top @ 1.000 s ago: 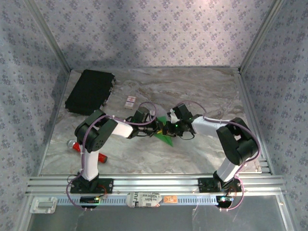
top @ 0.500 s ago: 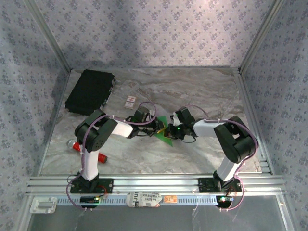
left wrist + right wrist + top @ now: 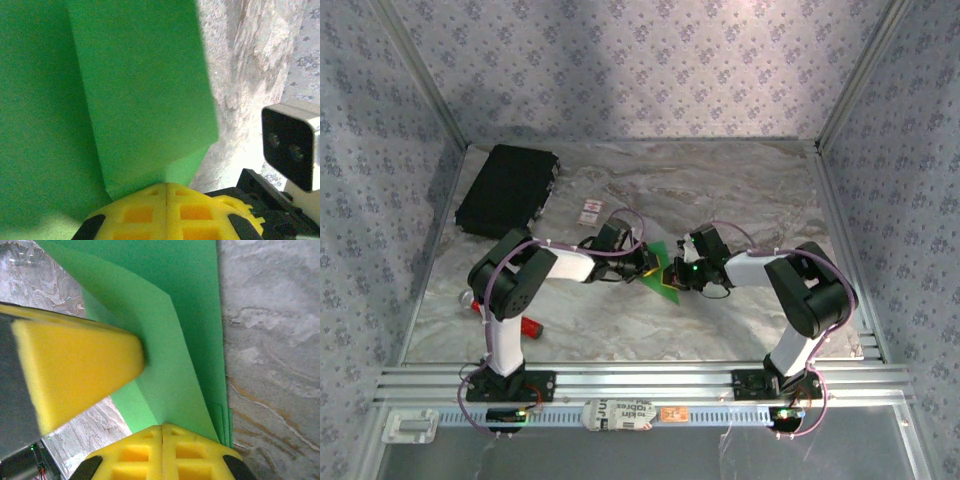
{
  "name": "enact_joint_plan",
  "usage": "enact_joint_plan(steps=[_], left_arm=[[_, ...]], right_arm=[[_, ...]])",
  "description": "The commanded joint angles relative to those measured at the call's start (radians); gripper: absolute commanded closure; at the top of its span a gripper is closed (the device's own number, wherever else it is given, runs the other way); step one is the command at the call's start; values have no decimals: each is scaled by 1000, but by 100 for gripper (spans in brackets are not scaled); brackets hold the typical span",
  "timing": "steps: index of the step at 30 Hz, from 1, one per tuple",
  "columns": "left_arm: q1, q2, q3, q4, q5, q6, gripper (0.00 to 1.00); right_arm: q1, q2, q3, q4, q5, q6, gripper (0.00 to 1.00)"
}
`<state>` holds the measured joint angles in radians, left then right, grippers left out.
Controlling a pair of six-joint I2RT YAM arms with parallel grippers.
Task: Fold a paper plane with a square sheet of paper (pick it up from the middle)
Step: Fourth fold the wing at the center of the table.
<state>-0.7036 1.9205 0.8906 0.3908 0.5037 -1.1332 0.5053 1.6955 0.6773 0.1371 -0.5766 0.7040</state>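
Observation:
The square sheet of paper [image 3: 663,281] is bright green and folded into layers with a pointed outline. It is held just above the marble table between both arms. My left gripper [image 3: 649,266] is shut on its left edge. In the left wrist view the yellow pads [image 3: 145,210] meet on a folded flap of the paper [image 3: 140,95]. My right gripper [image 3: 678,273] is shut on the opposite edge. In the right wrist view its tips [image 3: 162,426] pinch the paper [image 3: 170,360], where several stacked layers show. A left fingertip [image 3: 75,370] presses the sheet from the left.
A black rectangular case [image 3: 507,188] lies at the back left, with a small white card [image 3: 590,211] to its right. A red bar-shaped tool [image 3: 528,327] lies by the left arm's base. Metal frame rails and patterned walls bound the table [image 3: 740,190].
Both grippers stay shut on the green paper. The right wrist has sunk lower and slightly farther from the left gripper, and the left arm's elbow has shifted slightly left.

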Motion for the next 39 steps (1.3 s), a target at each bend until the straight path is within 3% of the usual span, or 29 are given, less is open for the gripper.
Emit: enact_joint_plan(steps=[1, 6, 15, 39], left_arm=[[-13, 8, 3, 1, 20, 13, 99], [-25, 52, 28, -5, 27, 11, 97], [0, 55, 33, -152, -103, 11, 97], [144, 130, 224, -323, -103, 101, 92]], right_arm=[[-8, 34, -39, -93, 46, 12, 100], [-11, 38, -47, -89, 45, 10, 100], [-12, 19, -59, -105, 46, -13, 100], [-13, 15, -84, -120, 23, -58, 100]])
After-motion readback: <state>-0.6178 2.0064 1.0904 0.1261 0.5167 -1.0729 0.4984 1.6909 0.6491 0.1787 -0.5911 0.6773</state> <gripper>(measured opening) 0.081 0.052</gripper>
